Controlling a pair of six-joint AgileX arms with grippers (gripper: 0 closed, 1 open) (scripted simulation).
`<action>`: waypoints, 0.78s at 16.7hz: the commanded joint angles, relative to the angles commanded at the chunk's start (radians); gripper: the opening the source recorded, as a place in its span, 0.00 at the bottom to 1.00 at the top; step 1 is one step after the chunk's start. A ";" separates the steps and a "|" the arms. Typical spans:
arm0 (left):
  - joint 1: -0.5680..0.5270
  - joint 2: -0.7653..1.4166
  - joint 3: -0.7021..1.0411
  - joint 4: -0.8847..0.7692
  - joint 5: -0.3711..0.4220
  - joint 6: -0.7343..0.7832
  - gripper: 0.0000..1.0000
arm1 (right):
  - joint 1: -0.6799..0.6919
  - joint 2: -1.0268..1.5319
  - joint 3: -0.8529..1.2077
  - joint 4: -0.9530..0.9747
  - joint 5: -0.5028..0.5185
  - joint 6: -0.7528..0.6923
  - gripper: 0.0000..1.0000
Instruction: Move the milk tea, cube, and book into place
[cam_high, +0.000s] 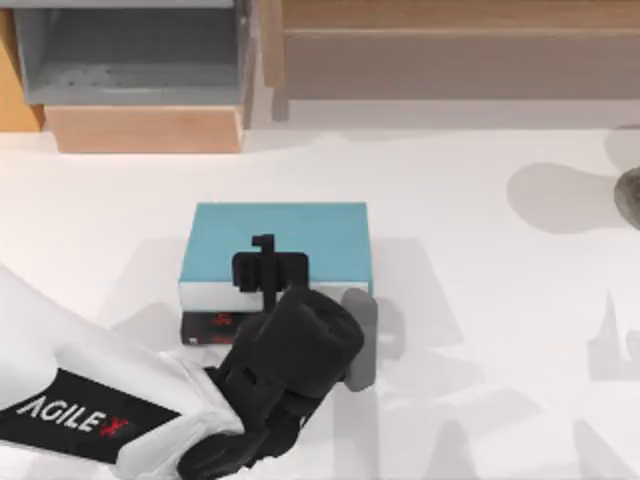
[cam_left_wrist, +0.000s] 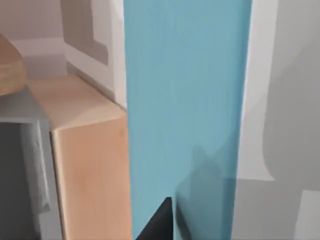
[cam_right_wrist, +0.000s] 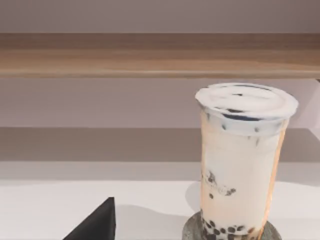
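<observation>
Top view, books: two counted, stacked at table centre; light blue book (cam_high: 275, 245) on top, lying flat; black book with red lettering (cam_high: 210, 327) beneath, one edge showing at the near side
Top view, left gripper (cam_high: 268, 268): over the near edge of the blue book, black fingers (cam_high: 263, 243) reaching onto the cover; open or closed, cannot tell; white left arm (cam_high: 80, 390) entering from the lower left
Top view, furniture: one grey open box (cam_high: 130, 55) on a wooden block (cam_high: 145, 130) at the back left; one wooden shelf (cam_high: 450, 50) along the back right
Top view, table (cam_high: 480, 300): white; one dark round object (cam_high: 630, 195) at the right edge, cut off
Left wrist view: blue cover close up; wooden block and grey box beside it; one dark fingertip (cam_left_wrist: 157, 222) against the cover
Right wrist view, milk tea (cam_right_wrist: 242, 160): one cup, upright, white lid, dark pearls at the bottom; standing on a round grey coaster (cam_right_wrist: 192, 230) before the wooden shelf
Right wrist view, right gripper: one dark fingertip (cam_right_wrist: 97, 222) apart from the cup; state, cannot tell
</observation>
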 joint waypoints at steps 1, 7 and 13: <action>0.002 0.007 0.000 0.004 0.004 0.002 0.00 | 0.000 0.000 0.000 0.000 0.000 0.000 1.00; 0.003 0.009 0.000 0.006 0.005 0.002 0.15 | 0.000 0.000 0.000 0.000 0.000 0.000 1.00; 0.003 0.009 0.000 0.006 0.005 0.002 0.60 | 0.000 0.000 0.000 0.000 0.000 0.000 1.00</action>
